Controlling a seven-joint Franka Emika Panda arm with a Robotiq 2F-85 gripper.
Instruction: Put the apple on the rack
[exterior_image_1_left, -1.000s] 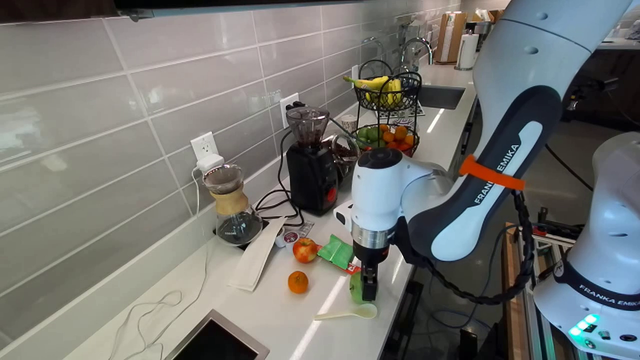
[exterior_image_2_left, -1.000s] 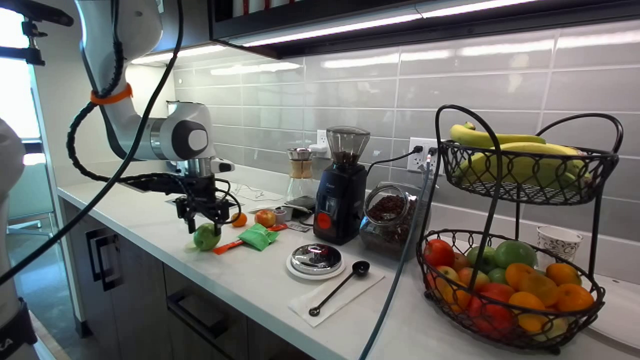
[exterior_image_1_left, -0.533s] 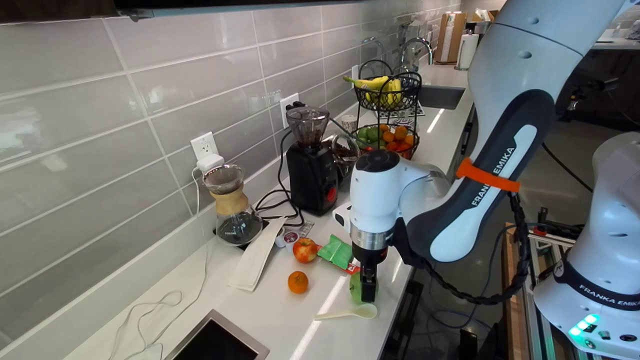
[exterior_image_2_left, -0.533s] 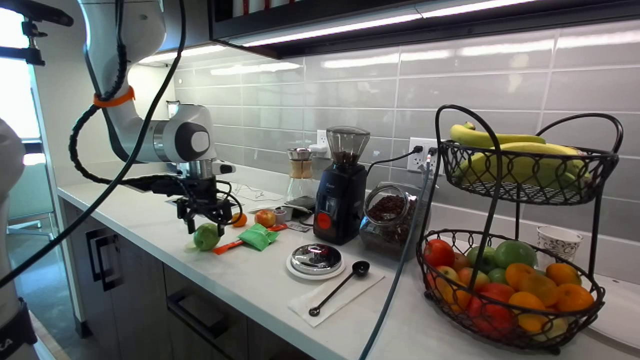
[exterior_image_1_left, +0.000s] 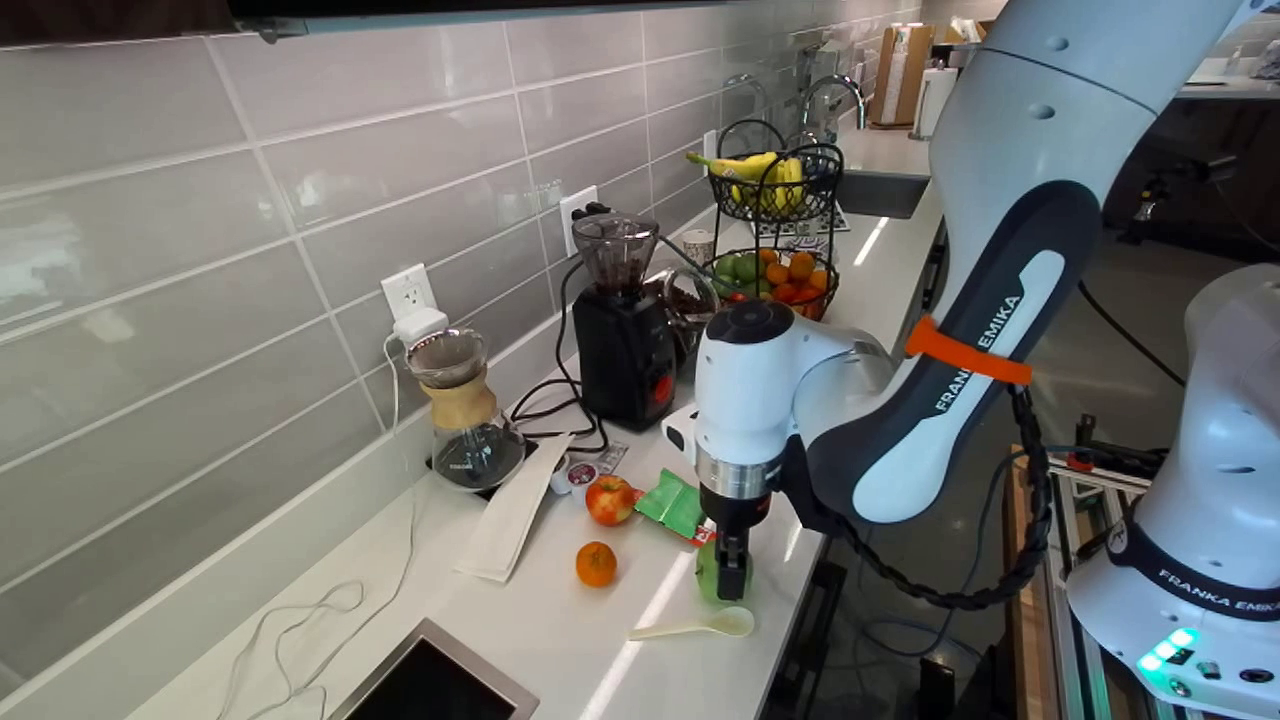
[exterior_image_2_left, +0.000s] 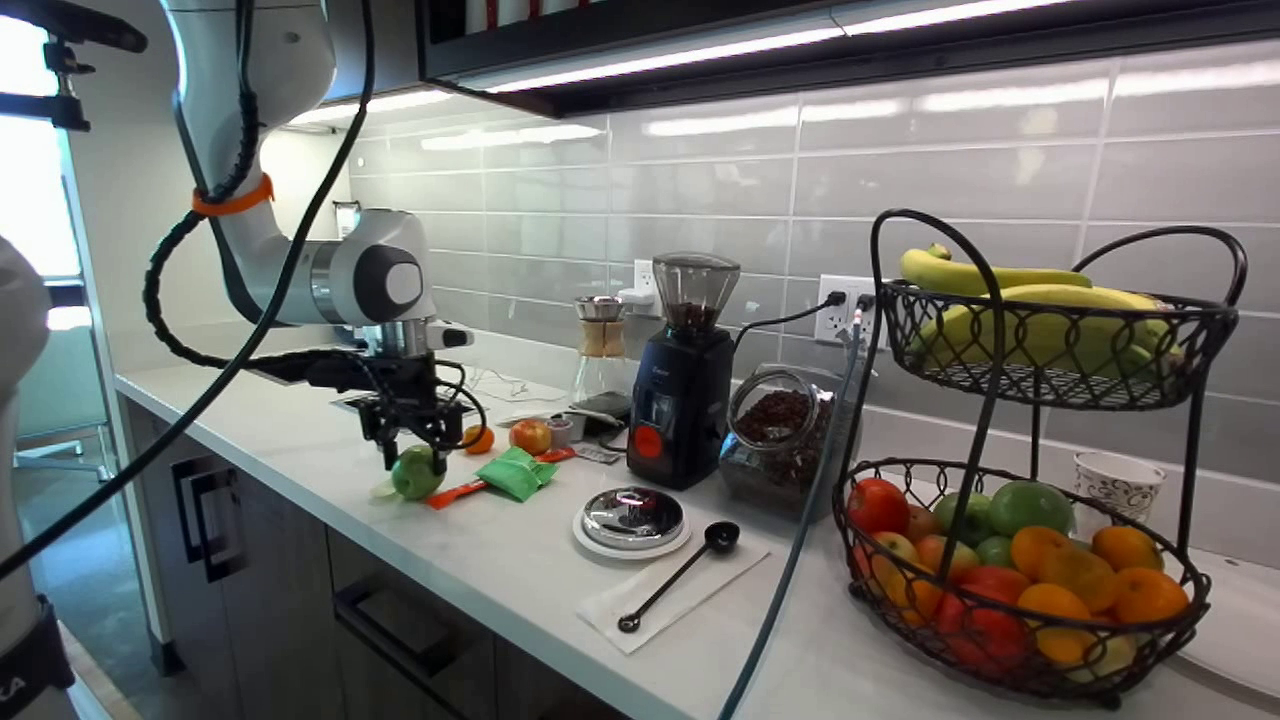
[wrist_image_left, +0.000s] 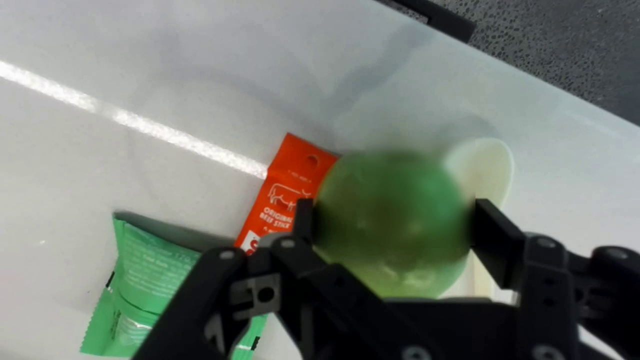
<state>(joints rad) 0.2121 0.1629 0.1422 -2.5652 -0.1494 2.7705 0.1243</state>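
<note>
The light-green apple (exterior_image_2_left: 418, 474) is near the counter's front edge; it also shows in an exterior view (exterior_image_1_left: 706, 572) and in the wrist view (wrist_image_left: 390, 200). My gripper (exterior_image_2_left: 414, 461) points down over it, with a finger against each side of the apple in the wrist view (wrist_image_left: 393, 225). The gripper is shut on the apple. I cannot tell whether the apple's underside touches the counter. The rack (exterior_image_2_left: 984, 430) is a black wire two-tier stand with bananas above and mixed fruit below; it stands farther along the counter, also seen in an exterior view (exterior_image_1_left: 770, 212).
A pale spoon (exterior_image_1_left: 733, 622), red meat stick (wrist_image_left: 280, 200) and green packet (exterior_image_2_left: 515, 472) lie close by the apple. An orange (exterior_image_1_left: 596, 564) and a red-orange apple (exterior_image_1_left: 610, 500) are nearer the wall. A coffee grinder (exterior_image_2_left: 680, 400), jar (exterior_image_2_left: 780, 430), lid (exterior_image_2_left: 632, 517) and hanging cable (exterior_image_2_left: 790, 580) lie toward the rack.
The fingers have closed in on the apple's sides. The gripper and the apple have shifted slightly together. The upper arm has swung a little in both exterior views.
</note>
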